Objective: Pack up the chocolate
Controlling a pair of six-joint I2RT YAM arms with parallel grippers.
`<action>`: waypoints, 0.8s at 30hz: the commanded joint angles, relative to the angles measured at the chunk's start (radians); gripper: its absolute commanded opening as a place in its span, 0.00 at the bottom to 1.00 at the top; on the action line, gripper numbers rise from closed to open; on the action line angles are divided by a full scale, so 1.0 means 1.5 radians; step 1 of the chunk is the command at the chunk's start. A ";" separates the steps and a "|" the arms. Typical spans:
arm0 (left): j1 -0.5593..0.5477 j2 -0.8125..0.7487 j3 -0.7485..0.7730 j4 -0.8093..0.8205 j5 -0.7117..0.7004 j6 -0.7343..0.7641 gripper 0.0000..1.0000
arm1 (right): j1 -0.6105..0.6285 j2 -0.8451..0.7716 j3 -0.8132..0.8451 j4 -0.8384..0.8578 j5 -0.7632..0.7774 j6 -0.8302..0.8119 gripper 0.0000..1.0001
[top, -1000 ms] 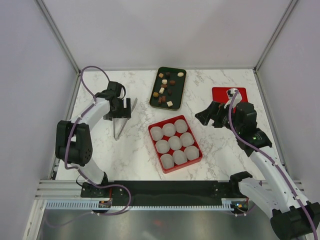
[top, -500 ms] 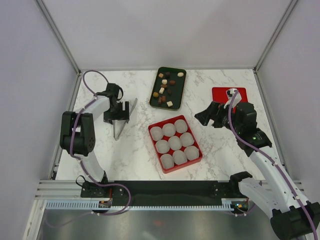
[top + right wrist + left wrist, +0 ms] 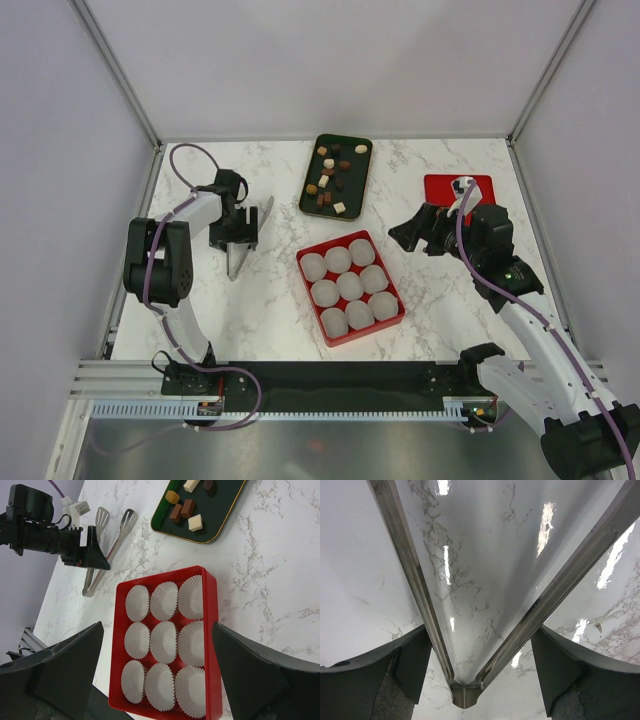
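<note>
Chocolate (image 3: 334, 178) lies well apart from left gripper (image 3: 233, 240).

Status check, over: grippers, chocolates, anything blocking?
Left gripper open astride metal tongs; right gripper open, empty. Small brown, tan and cream chocolates all on dark green tray; white paper cups in red box empty. Nothing blocking.

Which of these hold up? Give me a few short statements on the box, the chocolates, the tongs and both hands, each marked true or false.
1. The red box holds nine paper cups, all empty. True.
2. The chocolates lie on the dark tray. True.
3. The left hand holds the tongs in the air. False: the tongs lie on the marble, between its open fingers.
4. The right hand is shut on a chocolate. False: it is open and holds nothing.
</note>
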State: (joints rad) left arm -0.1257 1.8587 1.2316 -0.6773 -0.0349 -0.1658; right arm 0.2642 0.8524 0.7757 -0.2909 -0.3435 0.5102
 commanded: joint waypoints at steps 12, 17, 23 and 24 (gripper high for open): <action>-0.004 0.022 0.015 0.010 -0.027 0.029 0.77 | -0.001 -0.002 0.001 0.029 -0.005 -0.008 0.98; -0.003 0.007 0.015 0.000 -0.043 0.030 0.75 | -0.001 0.002 0.000 0.029 -0.007 -0.006 0.98; -0.006 -0.016 0.019 -0.021 -0.045 0.031 0.68 | -0.001 0.007 0.002 0.029 -0.009 -0.002 0.98; -0.007 -0.022 0.020 -0.024 -0.045 0.031 0.66 | -0.001 0.011 0.002 0.029 -0.013 -0.003 0.98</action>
State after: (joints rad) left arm -0.1322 1.8717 1.2350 -0.6788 -0.0650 -0.1638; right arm 0.2642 0.8604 0.7753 -0.2855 -0.3439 0.5087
